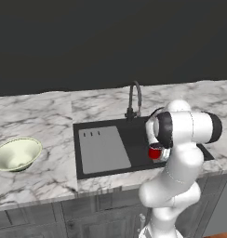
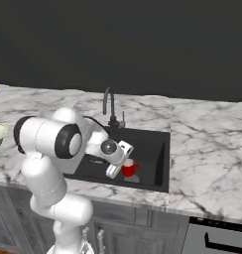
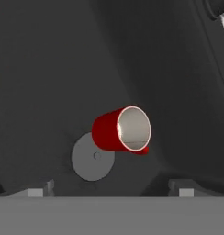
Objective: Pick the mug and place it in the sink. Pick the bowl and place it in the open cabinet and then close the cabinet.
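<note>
Mug (image 3: 120,130) in sink (image 1: 134,135) beside drain (image 3: 92,157), half-hidden by arm; gripper (image 3: 111,190) wide

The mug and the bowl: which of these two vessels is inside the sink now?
The mug, small and red with a pale inside, is in the black sink near the round drain. The bowl, wide and cream-green, sits on the marble counter beside the basin.

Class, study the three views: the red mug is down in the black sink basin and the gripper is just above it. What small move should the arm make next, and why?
Probably lift the gripper straight up out of the sink. Its jaws are open and the mug sits free by the drain, so that step looks done. The bowl waits on the counter to the left.
</note>
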Robot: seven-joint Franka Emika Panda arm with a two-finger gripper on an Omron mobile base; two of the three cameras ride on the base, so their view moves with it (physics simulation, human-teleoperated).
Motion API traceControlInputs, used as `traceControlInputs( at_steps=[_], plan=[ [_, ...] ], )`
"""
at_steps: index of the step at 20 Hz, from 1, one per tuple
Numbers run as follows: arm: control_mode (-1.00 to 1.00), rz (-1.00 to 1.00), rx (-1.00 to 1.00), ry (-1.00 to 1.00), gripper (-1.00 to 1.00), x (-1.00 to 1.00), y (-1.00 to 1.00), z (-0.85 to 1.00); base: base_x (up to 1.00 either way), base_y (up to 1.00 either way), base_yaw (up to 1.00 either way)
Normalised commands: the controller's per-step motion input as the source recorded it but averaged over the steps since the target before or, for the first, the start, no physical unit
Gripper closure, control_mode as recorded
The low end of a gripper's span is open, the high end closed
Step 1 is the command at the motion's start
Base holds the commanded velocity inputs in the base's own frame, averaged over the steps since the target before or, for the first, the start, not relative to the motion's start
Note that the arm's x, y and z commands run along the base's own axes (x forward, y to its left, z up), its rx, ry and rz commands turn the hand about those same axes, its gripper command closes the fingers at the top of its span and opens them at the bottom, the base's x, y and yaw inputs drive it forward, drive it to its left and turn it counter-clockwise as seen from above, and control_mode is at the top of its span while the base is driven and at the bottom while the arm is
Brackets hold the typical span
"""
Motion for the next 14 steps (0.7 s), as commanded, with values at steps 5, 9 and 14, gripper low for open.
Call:
traceControlInputs(
  at_steps=[5, 9, 14],
  plan=[
    [-1.0, 0.0, 0.15, 0.21, -1.0, -0.01, -0.56, 1.0, 0.0, 0.0, 0.0],
    [-1.0, 0.0, 0.15, 0.21, -1.0, 0.0, -0.57, 1.0, 0.0, 0.0, 0.0],
    [-1.0, 0.0, 0.13, 0.21, -1.0, 0.0, -0.56, 1.0, 0.0, 0.0, 0.0]
  ],
)
